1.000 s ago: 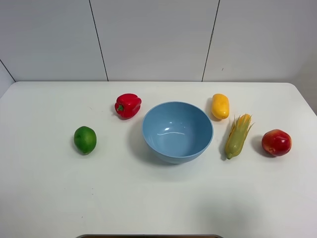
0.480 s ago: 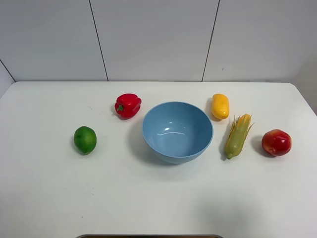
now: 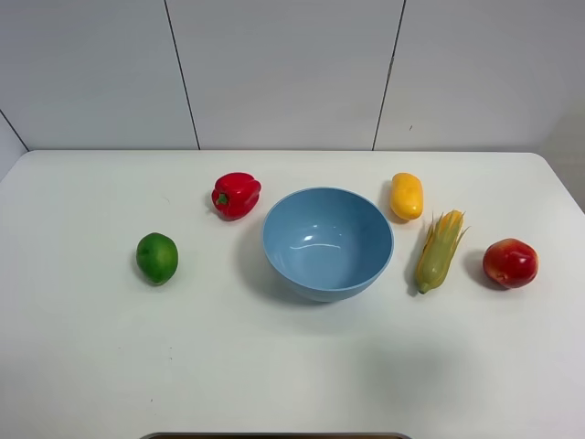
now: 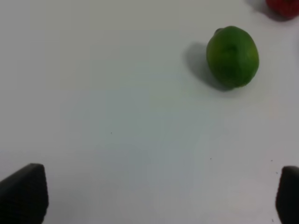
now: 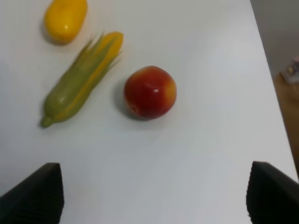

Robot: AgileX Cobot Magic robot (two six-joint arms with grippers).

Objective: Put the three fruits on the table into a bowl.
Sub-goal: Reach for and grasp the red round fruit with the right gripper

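Left wrist view has the left gripper (image 4: 156,193) nearest the lens. Only its two dark fingertips (image 4: 23,193) show, spread wide with nothing between them, above bare table (image 4: 117,130). The green lime (image 4: 232,57) lies farther out, well apart from them, and a red sliver of the bell pepper (image 4: 282,5) lies beyond it.

The right wrist view has the right gripper (image 5: 152,193) the same way, its fingertips (image 5: 30,196) parted and empty. Ahead of it come the red apple (image 5: 150,92), then the corn ear (image 5: 81,79) just beside it, then the yellow-orange mango (image 5: 65,19). Only this view takes in brown floor (image 5: 287,107) past the table's edge.

Only the exterior high view shows all the objects together. The lower third of its frame is bare white table (image 3: 274,366). Across the middle sit the lime (image 3: 157,258) at left, the light-blue bowl (image 3: 327,289) at centre, open side up with no fruit in it, the corn ear (image 3: 439,250) right of it, and the apple (image 3: 510,262) far right. The corn ear's stalk end points to the lower frame. Farther back, the bell pepper (image 3: 236,195) sits upper left of the bowl and the mango (image 3: 407,196) upper right. The mango's long axis runs nearly up and down the frame. All three fruits lie on the table, apart from the bowl.
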